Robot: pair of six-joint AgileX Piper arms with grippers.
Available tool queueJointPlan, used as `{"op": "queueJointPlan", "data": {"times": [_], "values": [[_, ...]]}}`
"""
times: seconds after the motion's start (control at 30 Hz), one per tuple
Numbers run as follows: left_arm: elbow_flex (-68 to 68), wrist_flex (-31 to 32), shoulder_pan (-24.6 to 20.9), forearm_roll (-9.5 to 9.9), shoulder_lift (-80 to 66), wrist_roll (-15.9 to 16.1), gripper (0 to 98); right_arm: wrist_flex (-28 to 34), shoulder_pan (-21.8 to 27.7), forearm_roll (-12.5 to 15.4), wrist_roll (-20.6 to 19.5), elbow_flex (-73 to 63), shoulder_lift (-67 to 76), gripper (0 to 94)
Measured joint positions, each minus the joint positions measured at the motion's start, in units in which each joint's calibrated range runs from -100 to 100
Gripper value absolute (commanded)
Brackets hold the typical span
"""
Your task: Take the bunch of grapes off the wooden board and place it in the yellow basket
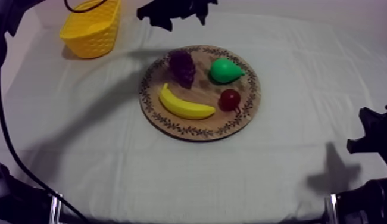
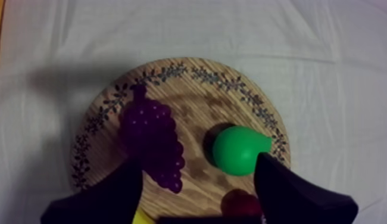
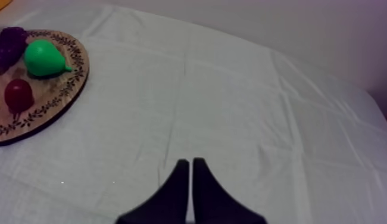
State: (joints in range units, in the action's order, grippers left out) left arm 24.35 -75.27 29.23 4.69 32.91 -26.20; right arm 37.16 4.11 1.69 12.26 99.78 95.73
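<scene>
The purple bunch of grapes [image 1: 181, 67] lies at the back left of the round wooden board [image 1: 231, 122], beside a green pear [image 1: 224, 70], a small red fruit [image 1: 230, 99] and a banana [image 1: 184, 104]. The yellow basket [image 1: 89, 27] stands at the table's far left. My left gripper [image 1: 175, 13] hangs open above the board's far edge. In the left wrist view its fingers [image 2: 106, 199] are spread over the board [image 2: 196, 95], above the grapes [image 2: 151, 140] and the pear [image 2: 237, 149]. My right gripper [image 3: 190, 179] is shut on nothing, low at the right side [image 1: 371, 134].
Wrinkled grey-white cloth [image 1: 112, 155] covers the table around the board. In the right wrist view the board [image 3: 59, 89] with grapes [image 3: 8, 44], pear [image 3: 44, 58] and red fruit [image 3: 18, 94] lies well off from the right gripper.
</scene>
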Motion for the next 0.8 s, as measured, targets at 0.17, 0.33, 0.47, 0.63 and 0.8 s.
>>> {"op": "queueJointPlan", "data": {"times": [0.17,0.33,0.47,0.63,0.8], "values": [[0.5,0.5,0.1,0.26,0.2,-0.4,83.2,0.0,0.0,0.0,0.0,0.0,0.0,0.5],[0.3,0.7,0.0,0.58,0.5,-0.8,85.5,0.0,0.0,0.0,0.0,0.0,0.0,0.5],[-0.7,0.7,-0.1,0.85,0.8,-1.4,86.0,0.0,0.0,0.0,0.0,0.0,0.0,0.5],[-1.8,1.2,-0.4,0.89,2.1,-1.6,86.1,0.0,0.0,0.0,0.0,0.0,0.0,0.5],[-2.8,2.3,-0.9,0.89,4.1,-1.6,86.0,0.2,0.0,0.0,0.0,0.0,0.0,0.5]]}}
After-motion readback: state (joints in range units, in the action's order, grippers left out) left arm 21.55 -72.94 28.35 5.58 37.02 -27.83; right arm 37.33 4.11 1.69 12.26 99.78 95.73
